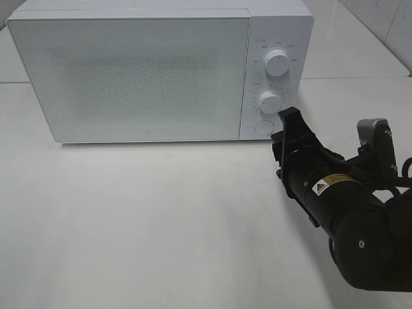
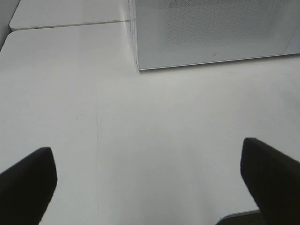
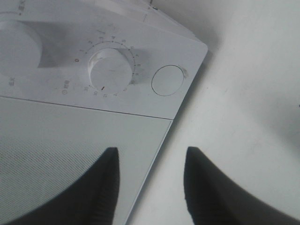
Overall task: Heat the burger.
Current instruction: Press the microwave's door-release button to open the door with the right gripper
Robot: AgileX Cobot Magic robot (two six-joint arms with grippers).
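The left hand (image 2: 145,147), showing only in its own wrist view, is hovering over the bare white table (image 2: 140,112). Its two dark fingers (image 2: 28,180) are standing wide apart and gripping nothing, and the near left corner of the microwave (image 2: 206,33) is lying ahead of it. In the high view the white microwave is sitting at the far side of the table, its frosted door (image 1: 129,71) lying shut across the left and middle of its front. The burger is showing in no view; the door is hiding the inside. On the control panel at the right, an upper knob (image 1: 277,62), a lower knob (image 1: 270,101) and a round button (image 1: 263,127) are sitting one below the other. The right hand (image 1: 284,126) is reaching in from the near right, its tips pointing just beside the round button. Its fingers are standing partly apart with nothing between them; whether they are touching the panel cannot be told.
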